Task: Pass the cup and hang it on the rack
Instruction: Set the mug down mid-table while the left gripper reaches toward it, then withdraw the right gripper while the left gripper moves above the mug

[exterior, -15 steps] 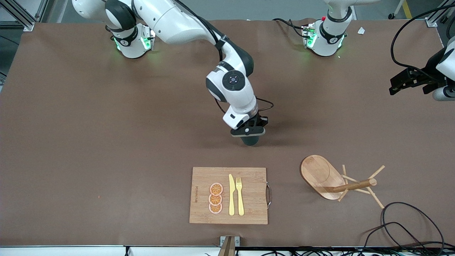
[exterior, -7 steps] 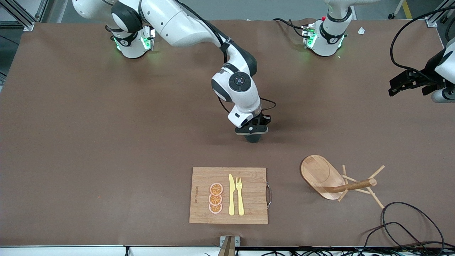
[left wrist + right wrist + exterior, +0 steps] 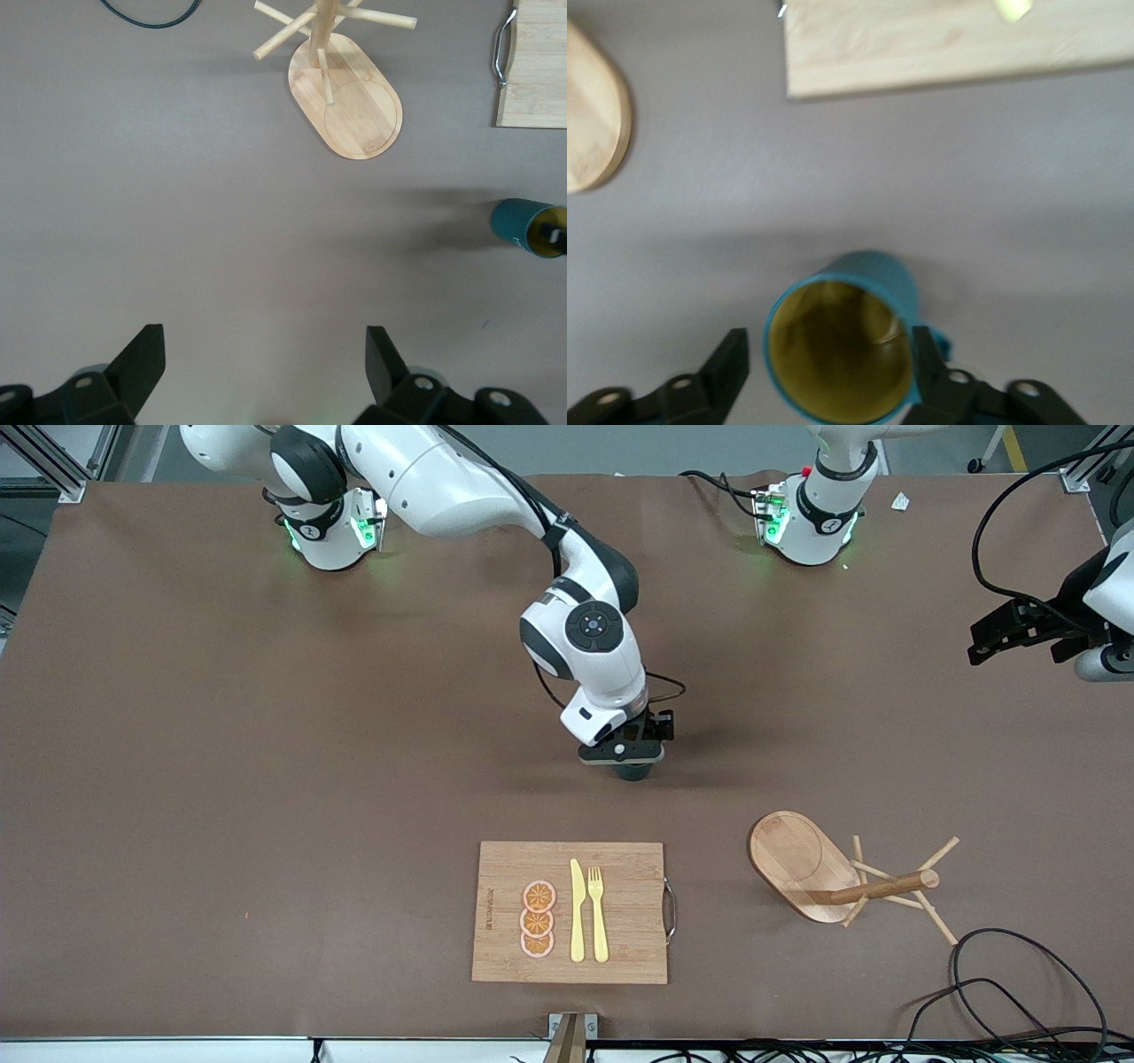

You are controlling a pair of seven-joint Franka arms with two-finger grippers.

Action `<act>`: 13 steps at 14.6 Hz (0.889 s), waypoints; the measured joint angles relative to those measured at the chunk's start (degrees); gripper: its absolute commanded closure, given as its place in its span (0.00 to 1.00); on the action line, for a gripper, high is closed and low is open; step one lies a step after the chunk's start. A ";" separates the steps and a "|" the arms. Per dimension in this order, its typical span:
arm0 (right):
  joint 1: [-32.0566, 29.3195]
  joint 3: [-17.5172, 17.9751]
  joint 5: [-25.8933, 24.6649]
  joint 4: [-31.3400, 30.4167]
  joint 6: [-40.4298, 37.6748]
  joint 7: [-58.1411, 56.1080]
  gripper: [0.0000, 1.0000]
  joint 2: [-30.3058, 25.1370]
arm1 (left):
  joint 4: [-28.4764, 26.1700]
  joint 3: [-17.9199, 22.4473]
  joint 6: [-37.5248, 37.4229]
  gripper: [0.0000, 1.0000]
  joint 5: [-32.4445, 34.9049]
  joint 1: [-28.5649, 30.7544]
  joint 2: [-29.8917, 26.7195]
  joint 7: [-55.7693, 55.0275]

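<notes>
— Fingers (image 3: 735, 359) on the right arm: gripping or loose?

— Loosening, as I read it. They sit either side of the cup (image 3: 842, 354), moving apart, mouth up and handle clear of both. Their position looks a bit off-centre.

— Where is everything, biggest first?

— On the worktop (image 3: 266, 779), the right arm reaches from its base to the middle, wrist bent so the right gripper (image 3: 631, 760) points straight down. The board (image 3: 620, 912) lies near the front camera. The rack (image 3: 833, 872) stands beside it, toward the left arm's end. The cup is over the middle of the worktop. I cannot tell whether its base touches.

— And the left arm?

— It waits. The left gripper (image 3: 266, 354) hangs over the worktop at its own end, fingers (image 3: 146, 350) spread wide, holding nothing.

— So how should the pass go?

— My judgement: grip the cup again, then carry it level toward the left arm's end and keep the handle turned outward and free, since it must go over a peg. The left fingers should take the wall or rim, not the handle. The right should let go only once the left has clamped firmly. A glazed wall can slip, so move slowly.
</notes>
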 measured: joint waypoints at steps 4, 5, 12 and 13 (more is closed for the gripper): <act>-0.80 -7.21 -1.44 0.40 -7.24 -1.19 0.00 -3.96 | 0.00 -0.48 0.00 0.00 0.00 -0.76 1.19 -1.35; -1.64 -8.78 -1.54 0.44 -8.73 -2.65 0.00 -5.11 | -0.01 -0.57 0.01 0.00 0.00 -1.63 1.63 -2.84; -19.68 -12.94 -1.60 0.19 -20.08 -23.29 0.00 -11.16 | 0.00 -0.99 2.59 0.00 0.00 -11.20 5.65 -19.61; -22.37 -12.94 -1.58 -0.01 -20.14 -23.98 0.00 -11.40 | 0.00 -0.99 3.19 0.00 0.00 -12.19 6.15 -21.44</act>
